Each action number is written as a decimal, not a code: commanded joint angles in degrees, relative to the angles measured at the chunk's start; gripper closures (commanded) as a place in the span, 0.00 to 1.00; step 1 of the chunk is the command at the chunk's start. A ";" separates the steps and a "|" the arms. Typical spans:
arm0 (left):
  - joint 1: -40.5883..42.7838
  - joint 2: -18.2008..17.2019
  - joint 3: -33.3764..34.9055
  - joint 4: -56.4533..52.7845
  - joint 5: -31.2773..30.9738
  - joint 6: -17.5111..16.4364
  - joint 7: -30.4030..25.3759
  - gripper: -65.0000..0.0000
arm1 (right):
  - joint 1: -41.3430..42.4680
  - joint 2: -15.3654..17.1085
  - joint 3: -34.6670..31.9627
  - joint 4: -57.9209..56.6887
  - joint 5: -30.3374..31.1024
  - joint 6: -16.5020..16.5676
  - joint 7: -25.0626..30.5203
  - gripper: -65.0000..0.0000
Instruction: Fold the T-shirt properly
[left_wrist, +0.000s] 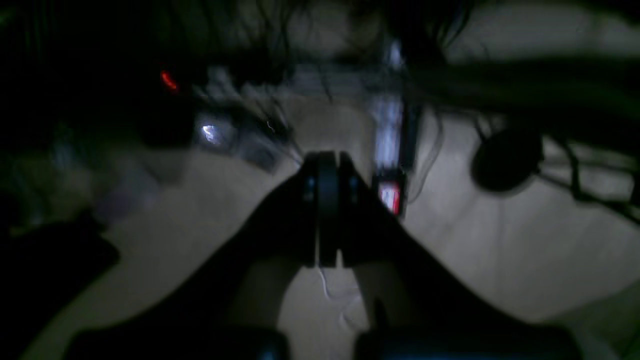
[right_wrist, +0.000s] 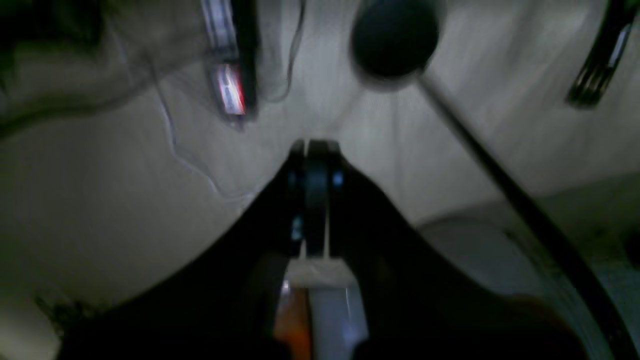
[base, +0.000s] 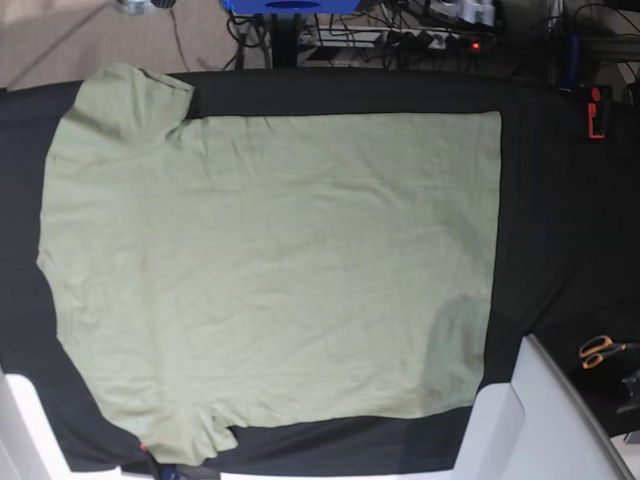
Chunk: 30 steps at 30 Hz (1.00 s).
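Both claws blurred, T-shirt (base: 270, 270) wholly in view.

Left gripper (left_wrist: 327, 210) raised, black jaws pressed together, nothing between them — right gripper (right_wrist: 315, 200) likewise closed and empty, both seen blurred in their wrist views

both wrist views are dim and motion-blurred with dark edges, while the base view is evenly lit and sharp.

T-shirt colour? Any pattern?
Plain pale sage green, no pattern; the T-shirt shows best in the base view.
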<state>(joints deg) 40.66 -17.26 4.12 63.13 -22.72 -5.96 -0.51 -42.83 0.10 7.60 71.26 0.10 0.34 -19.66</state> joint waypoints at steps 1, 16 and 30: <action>2.98 -1.07 -1.61 3.99 -0.97 -0.42 -1.20 1.00 | -2.84 -0.76 2.21 6.05 0.03 -0.12 0.36 1.00; 9.05 0.95 -28.60 37.83 -1.32 -0.77 -0.59 1.00 | 5.95 -3.13 30.87 31.28 26.06 30.39 -8.16 0.29; 5.62 0.95 -28.96 37.04 -8.53 -0.77 9.26 0.66 | 24.24 2.67 45.90 5.35 29.66 39.66 -23.11 0.08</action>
<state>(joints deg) 45.91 -15.57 -24.32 99.53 -31.55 -6.87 10.17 -18.50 1.96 53.25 76.03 29.32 39.79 -42.59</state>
